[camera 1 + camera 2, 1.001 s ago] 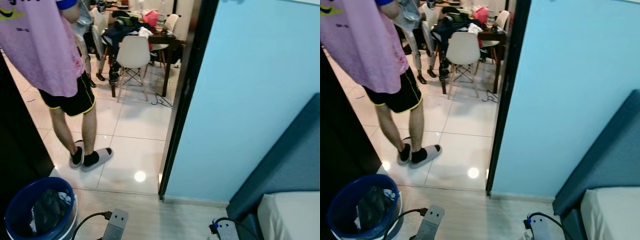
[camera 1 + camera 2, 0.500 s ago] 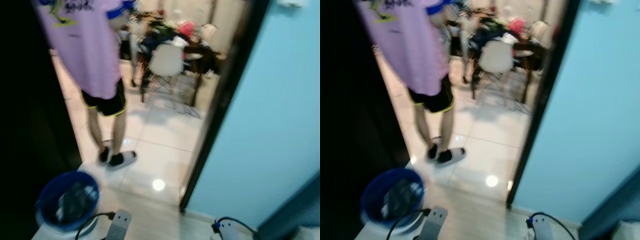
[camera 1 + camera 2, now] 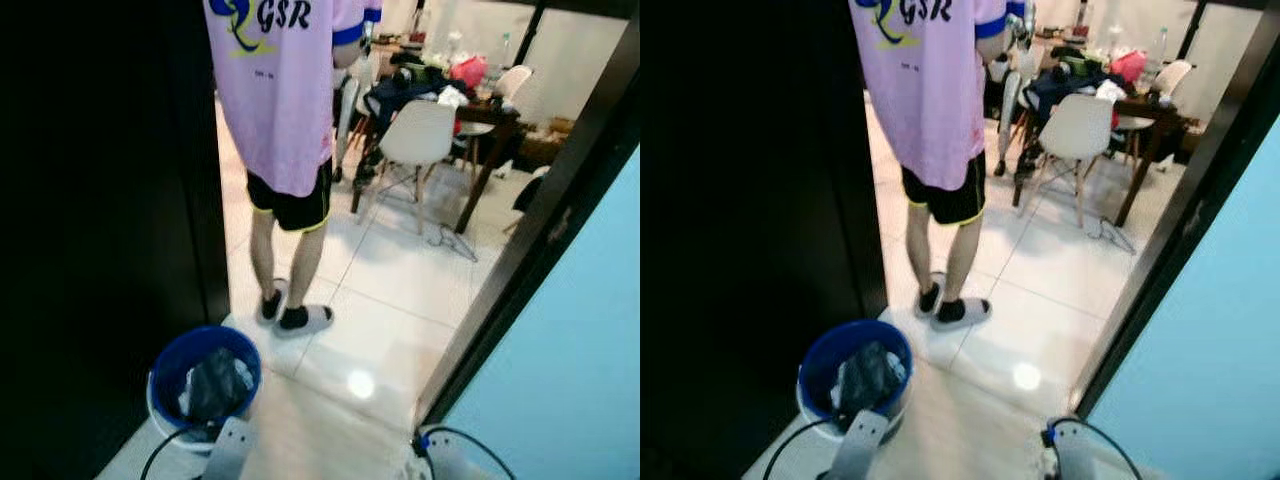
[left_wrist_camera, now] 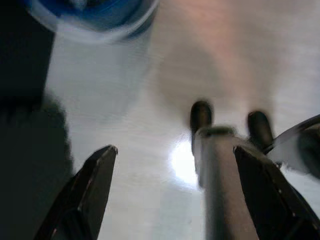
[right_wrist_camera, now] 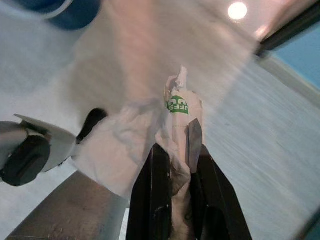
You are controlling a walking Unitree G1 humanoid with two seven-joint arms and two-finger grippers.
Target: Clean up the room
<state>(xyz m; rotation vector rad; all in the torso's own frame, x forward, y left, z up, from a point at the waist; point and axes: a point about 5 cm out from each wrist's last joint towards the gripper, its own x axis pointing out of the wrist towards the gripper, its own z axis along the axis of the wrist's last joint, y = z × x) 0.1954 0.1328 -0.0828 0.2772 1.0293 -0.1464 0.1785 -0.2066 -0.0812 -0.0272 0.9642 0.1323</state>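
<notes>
Right gripper clamped on a crumpled white bag, centre of the right wrist view. Left gripper wide open, holding nothing. Blue bin lower left, person upper centre in the doorway.

A dark door fills the nine o'clock side, and a black door frame slants from one o'clock down to five, edging a light blue wall. Glossy white floor tiles run through the doorway, with a lamp's glare at six o'clock. Toward one o'clock a white chair stands against a cluttered dark dining table. A person stands at twelve.
</notes>
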